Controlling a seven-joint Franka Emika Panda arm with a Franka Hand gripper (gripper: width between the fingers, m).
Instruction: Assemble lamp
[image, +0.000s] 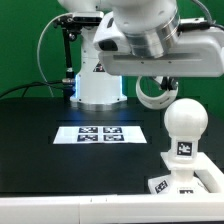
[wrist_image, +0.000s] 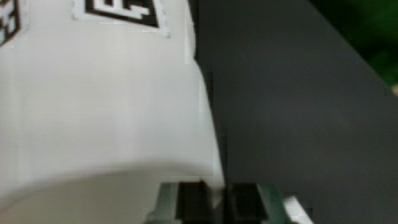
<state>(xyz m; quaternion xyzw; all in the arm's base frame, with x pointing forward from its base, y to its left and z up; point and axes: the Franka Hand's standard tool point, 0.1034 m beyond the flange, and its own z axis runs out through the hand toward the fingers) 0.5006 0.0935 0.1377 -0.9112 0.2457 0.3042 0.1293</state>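
One lamp (wrist_image: 98, 110) just beside the claw (wrist_image: 221, 200).

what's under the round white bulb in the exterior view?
The round white bulb stands upright on the angular white base block, which bears black-and-white tags. The neck joint and the socket are covered, so how deep it sits cannot be seen.

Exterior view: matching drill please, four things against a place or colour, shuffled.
Things:
1. bulb
2. base block
3. marker board
4. table

Place or colour:
A. black surface
B. lies flat near the middle of the table
C. angular, low at the exterior view's right, beneath the bulb
D. round, on top of the base block

Pairs: 1-D, 2-C, 3-B, 4-A
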